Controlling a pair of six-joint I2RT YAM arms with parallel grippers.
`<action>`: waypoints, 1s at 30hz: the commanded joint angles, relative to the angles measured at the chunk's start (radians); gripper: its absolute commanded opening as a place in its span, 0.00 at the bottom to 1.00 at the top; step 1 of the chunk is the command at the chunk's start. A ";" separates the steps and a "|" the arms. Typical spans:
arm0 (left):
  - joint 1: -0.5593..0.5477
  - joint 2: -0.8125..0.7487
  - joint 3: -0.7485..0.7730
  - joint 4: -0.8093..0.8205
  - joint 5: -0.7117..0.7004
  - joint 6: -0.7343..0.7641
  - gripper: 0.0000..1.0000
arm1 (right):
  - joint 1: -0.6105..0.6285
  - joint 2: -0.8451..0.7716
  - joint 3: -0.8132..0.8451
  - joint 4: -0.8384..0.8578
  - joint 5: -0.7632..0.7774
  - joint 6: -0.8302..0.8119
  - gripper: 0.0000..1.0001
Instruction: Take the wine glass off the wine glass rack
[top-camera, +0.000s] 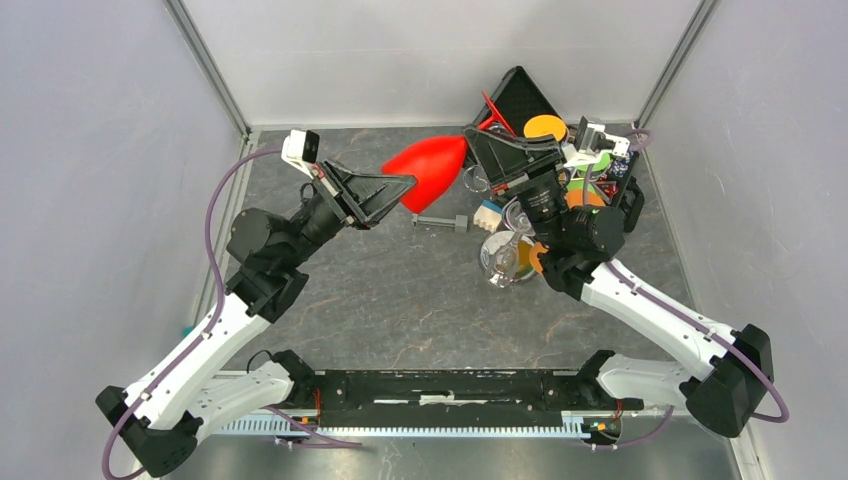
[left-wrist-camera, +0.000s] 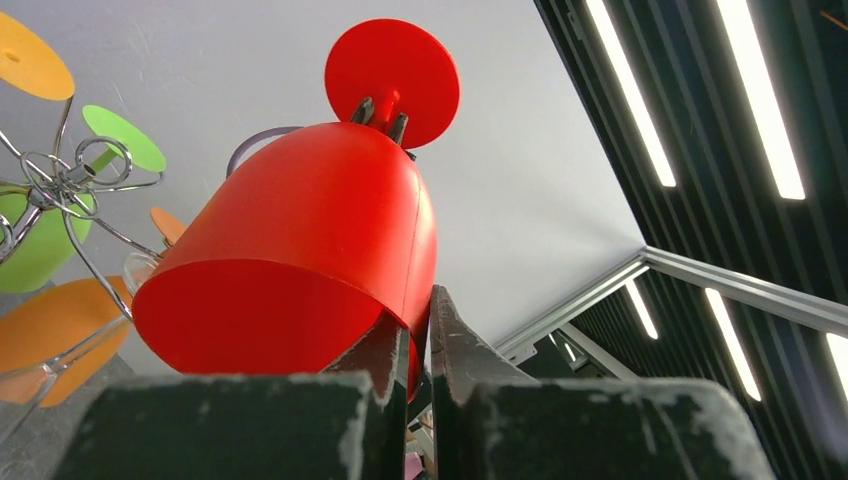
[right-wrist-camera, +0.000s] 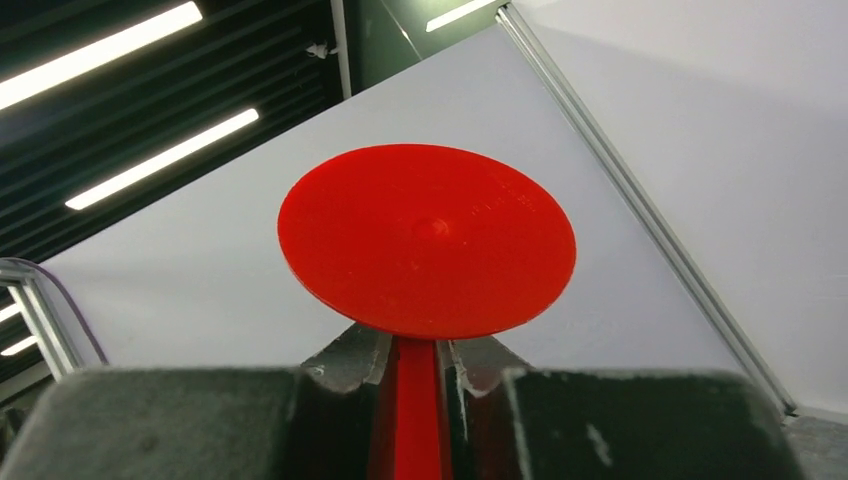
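A red wine glass (top-camera: 430, 168) hangs tilted in the air between my two arms, bowl to the left and foot to the right. My left gripper (top-camera: 405, 190) is shut on the rim of the bowl (left-wrist-camera: 300, 230), one finger inside and one outside, as the left wrist view (left-wrist-camera: 420, 330) shows. My right gripper (right-wrist-camera: 413, 350) sits close on either side of the red stem, just under the round foot (right-wrist-camera: 425, 240). The silver wire wine glass rack (left-wrist-camera: 62, 185) stands off to the left of the bowl in the left wrist view, apart from the red glass.
Green (left-wrist-camera: 122, 135), yellow (left-wrist-camera: 30, 60) and orange (left-wrist-camera: 60, 330) glasses hang on the rack. A black case (top-camera: 520, 95) leans in the back right corner. A small grey part (top-camera: 440, 222) lies on the table below the red glass. Grey walls close in the sides.
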 joint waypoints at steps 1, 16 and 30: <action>0.002 0.004 0.040 0.026 -0.007 0.046 0.02 | 0.003 -0.031 -0.001 -0.022 -0.007 -0.074 0.30; 0.012 0.017 0.339 -0.422 -0.288 0.517 0.02 | 0.004 -0.057 0.011 -0.096 -0.209 -0.064 0.90; 0.013 0.079 0.456 -1.112 -0.839 0.952 0.02 | 0.005 -0.286 0.103 -0.695 0.052 -0.538 0.89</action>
